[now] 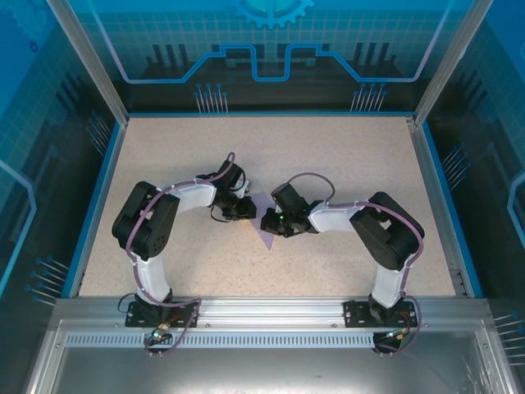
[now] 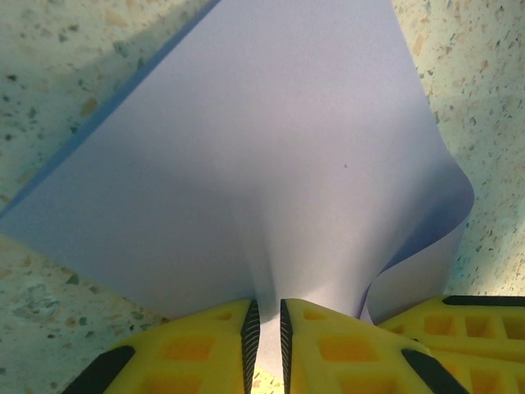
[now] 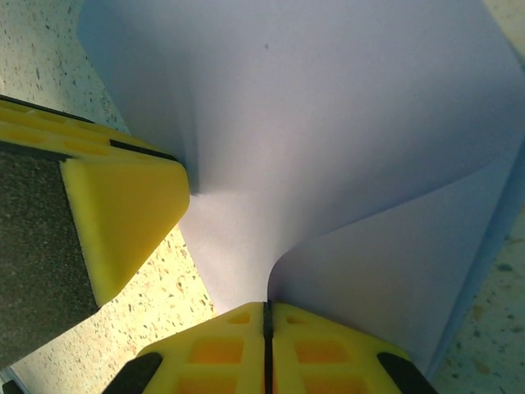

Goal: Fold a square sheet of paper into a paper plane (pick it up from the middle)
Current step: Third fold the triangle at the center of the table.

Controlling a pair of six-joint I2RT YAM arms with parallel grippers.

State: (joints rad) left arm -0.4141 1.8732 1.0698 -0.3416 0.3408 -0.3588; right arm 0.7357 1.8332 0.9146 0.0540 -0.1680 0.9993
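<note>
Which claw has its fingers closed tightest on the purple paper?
The right claw: its fingers meet flush on the sheet of paper, while the left claw shows a narrow gap.

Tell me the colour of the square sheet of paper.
The square sheet of paper is plain lavender-purple; the left wrist view shows it best.

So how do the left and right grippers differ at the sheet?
The left gripper is at the square sheet of paper with a thin slit between its fingers; the right gripper has them pressed flush. By the left gripper the sheet rises in a soft ridge; by the right gripper it curls over. Only the right one is shut on it; the two are close together.
</note>
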